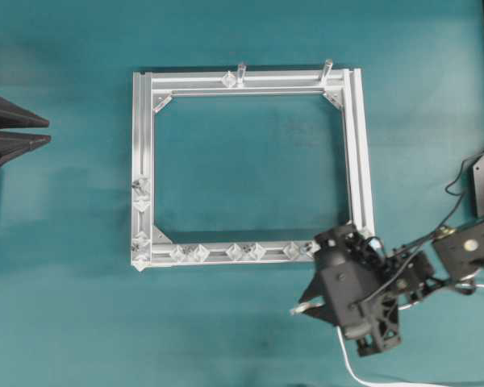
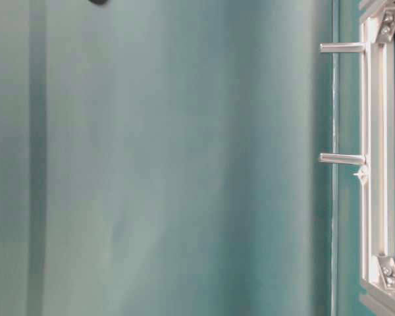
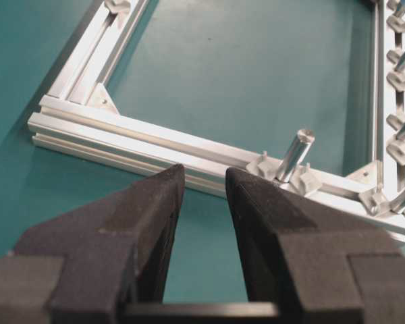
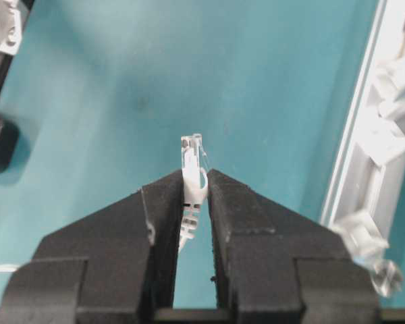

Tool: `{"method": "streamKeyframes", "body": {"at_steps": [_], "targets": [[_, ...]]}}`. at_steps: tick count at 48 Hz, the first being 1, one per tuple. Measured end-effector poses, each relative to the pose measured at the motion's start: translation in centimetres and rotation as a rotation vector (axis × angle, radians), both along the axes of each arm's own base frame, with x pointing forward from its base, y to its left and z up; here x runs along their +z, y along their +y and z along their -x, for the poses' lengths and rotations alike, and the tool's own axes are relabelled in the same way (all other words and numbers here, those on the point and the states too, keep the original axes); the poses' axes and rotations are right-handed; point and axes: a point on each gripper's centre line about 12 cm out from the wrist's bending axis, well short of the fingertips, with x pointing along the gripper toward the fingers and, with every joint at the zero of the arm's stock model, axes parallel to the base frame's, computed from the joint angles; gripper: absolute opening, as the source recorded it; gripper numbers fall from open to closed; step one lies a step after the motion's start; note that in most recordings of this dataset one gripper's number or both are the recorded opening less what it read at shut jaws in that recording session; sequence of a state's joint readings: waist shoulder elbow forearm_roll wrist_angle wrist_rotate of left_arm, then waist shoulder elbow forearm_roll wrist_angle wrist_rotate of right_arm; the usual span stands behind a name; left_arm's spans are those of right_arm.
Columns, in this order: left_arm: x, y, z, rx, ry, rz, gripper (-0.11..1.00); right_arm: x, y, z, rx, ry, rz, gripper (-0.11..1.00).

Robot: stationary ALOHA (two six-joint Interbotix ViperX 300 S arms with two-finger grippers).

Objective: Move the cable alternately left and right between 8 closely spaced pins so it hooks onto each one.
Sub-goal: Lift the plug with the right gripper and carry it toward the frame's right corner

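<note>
Left gripper [image 3: 202, 196]: jaws parted, nothing between them; sits at 9 o'clock of the overhead view.
Right gripper [image 4: 196, 192]: jaws clamped on cable [image 4: 191, 162] plug; arm at 4 o'clock, fingers pointing toward 8 o'clock.

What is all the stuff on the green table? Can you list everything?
frame: one, silver square, middle of the table
pins: about eight, silver, small, along the frame's bottom rail; a few more like them on the left rail and one on the top rail
posts: two, silver, upright on the top rail
cable: one, white, trailing off the bottom edge; its plug is pinched in the right gripper
table: one, teal
left gripper: black, open, empty
right gripper: black, shut on cable
</note>
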State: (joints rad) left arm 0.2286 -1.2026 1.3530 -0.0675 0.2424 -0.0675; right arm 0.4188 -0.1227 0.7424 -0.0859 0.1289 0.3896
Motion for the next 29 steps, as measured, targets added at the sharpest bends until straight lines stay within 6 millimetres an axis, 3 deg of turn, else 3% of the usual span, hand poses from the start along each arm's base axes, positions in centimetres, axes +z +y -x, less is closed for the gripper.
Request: {"method": "streamKeyframes", "body": {"at_steps": [15, 29], "targets": [[0.4, -0.4, 1.7, 0.000, -0.123, -0.027, 0.35, 0.8, -1.6, 3.7, -0.073, -0.020, -0.108, 0.13], [0.5, -0.5, 2.3, 0.000, -0.172, -0.037, 0.35, -0.7, -2.4, 5.5, -0.084, 0.008, -0.110, 0.13]]}}
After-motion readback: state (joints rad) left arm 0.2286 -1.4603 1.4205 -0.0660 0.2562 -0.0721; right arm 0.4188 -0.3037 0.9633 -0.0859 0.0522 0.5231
